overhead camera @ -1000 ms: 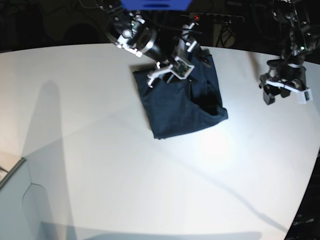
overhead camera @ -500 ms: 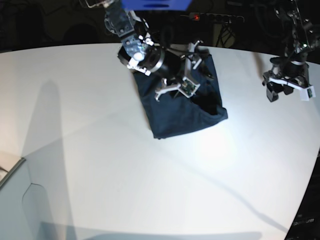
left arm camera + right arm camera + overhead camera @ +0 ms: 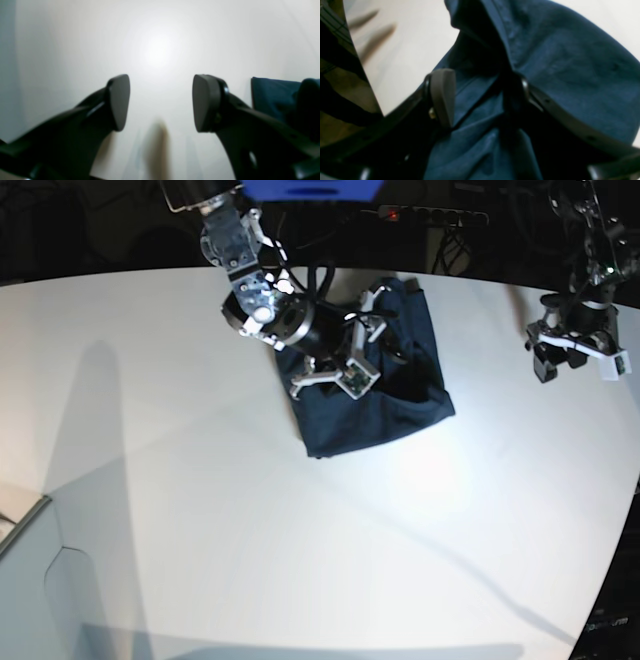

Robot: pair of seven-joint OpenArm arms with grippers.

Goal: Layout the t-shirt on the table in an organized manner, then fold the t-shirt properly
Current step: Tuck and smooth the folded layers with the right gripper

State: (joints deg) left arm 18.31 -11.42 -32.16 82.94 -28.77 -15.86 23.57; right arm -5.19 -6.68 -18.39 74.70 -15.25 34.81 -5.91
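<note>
The dark navy t-shirt [image 3: 375, 395] lies folded into a rough rectangle at the back middle of the white table [image 3: 250, 510]. My right gripper [image 3: 383, 330] hovers low over the shirt's far part. In the right wrist view its jaws [image 3: 477, 97] are apart, with rumpled cloth [image 3: 560, 67] between and beneath the fingers; one pad [image 3: 442, 97] shows pale, the other is dark against a fold. My left gripper [image 3: 570, 360] hangs open over bare table at the far right, well clear of the shirt. Its pads [image 3: 120, 100] are wide apart, and a shirt edge [image 3: 272, 97] shows to the right.
The table's curved edge [image 3: 610, 560] runs down the right side. A pale box corner [image 3: 30, 580] sits at the lower left. Dark cables and a power strip [image 3: 430, 218] lie behind the table's back edge.
My right arm has swung and turned over the shirt, its wrist shifting towards the left and front. The left gripper has barely moved. The shirt lies as before.
</note>
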